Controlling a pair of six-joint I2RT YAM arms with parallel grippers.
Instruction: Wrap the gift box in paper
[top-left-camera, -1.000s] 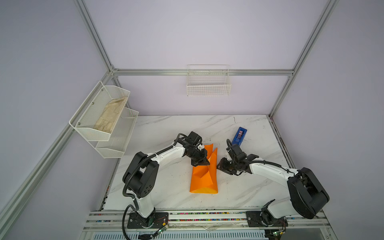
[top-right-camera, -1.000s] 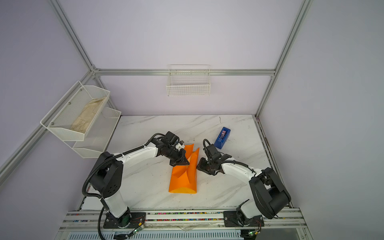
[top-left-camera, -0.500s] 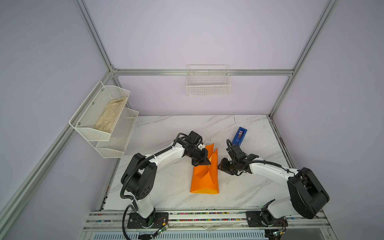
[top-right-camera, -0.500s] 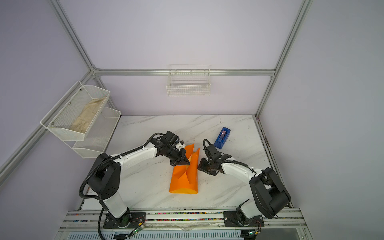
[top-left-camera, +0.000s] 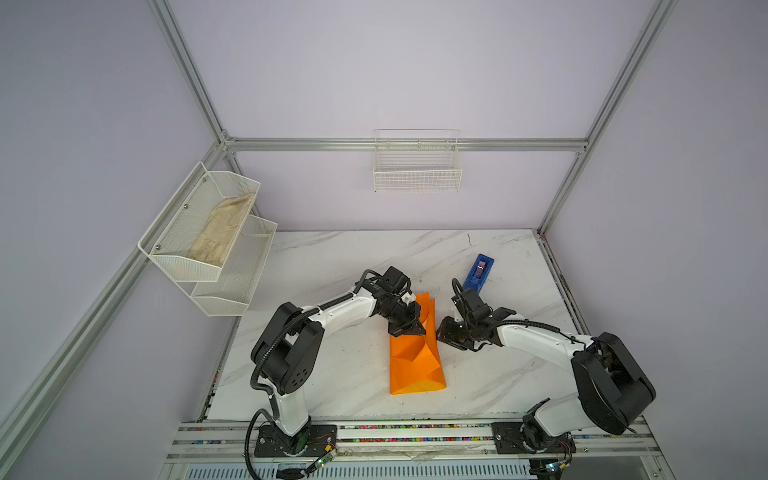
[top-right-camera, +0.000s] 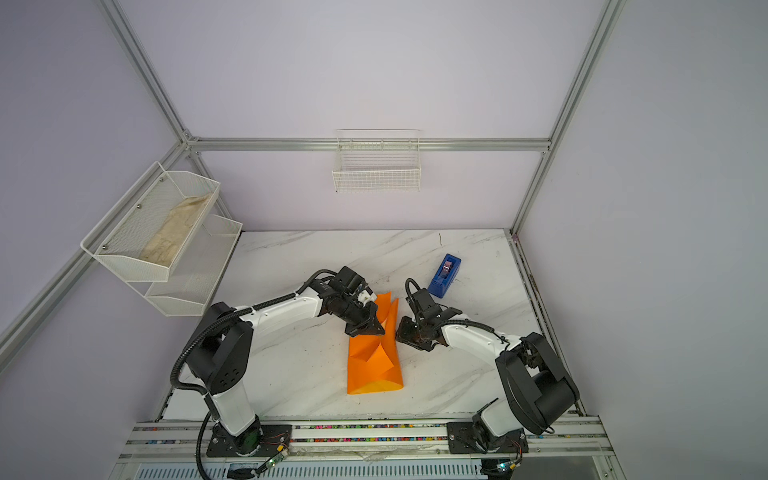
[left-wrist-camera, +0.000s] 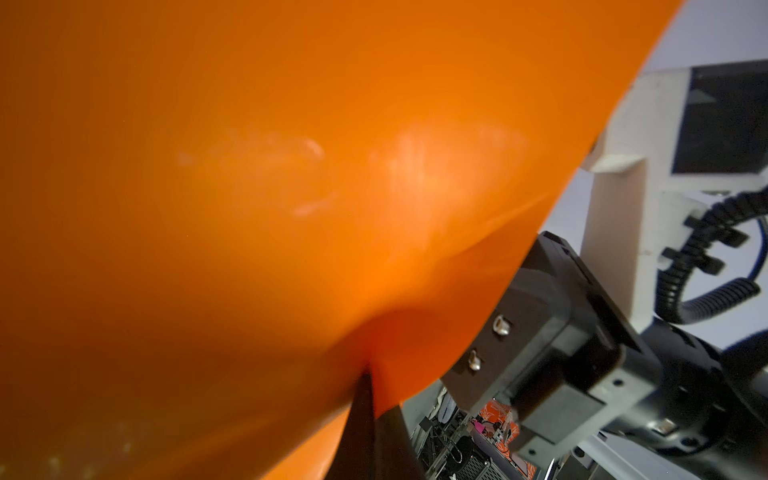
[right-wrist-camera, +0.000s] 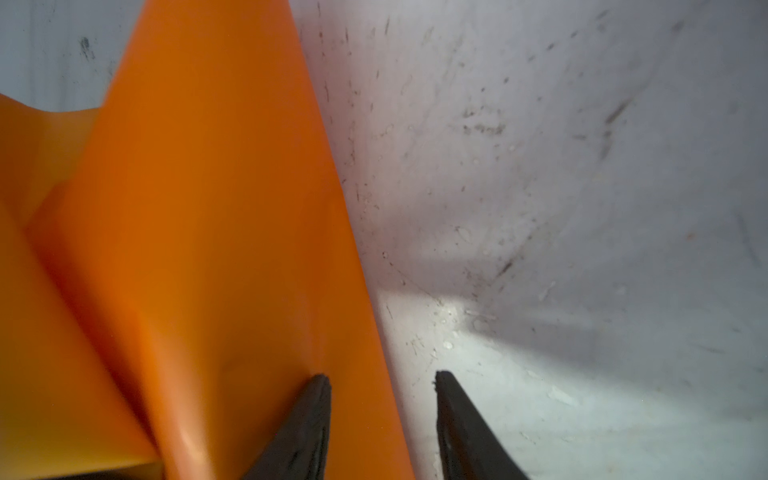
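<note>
Wrapping perhaps half done — large orange-yellow paper sheet folded into loose tube, ends open; left gripper pinched shut on flap, right gripper half-open astride edge; small dark navy gift box hidden

Both top views are bright, even and sharp, with faint shadows on the table. The wrist views are soft: the paper blurs under pale glare, and a dark shadow band crosses the table.
</note>
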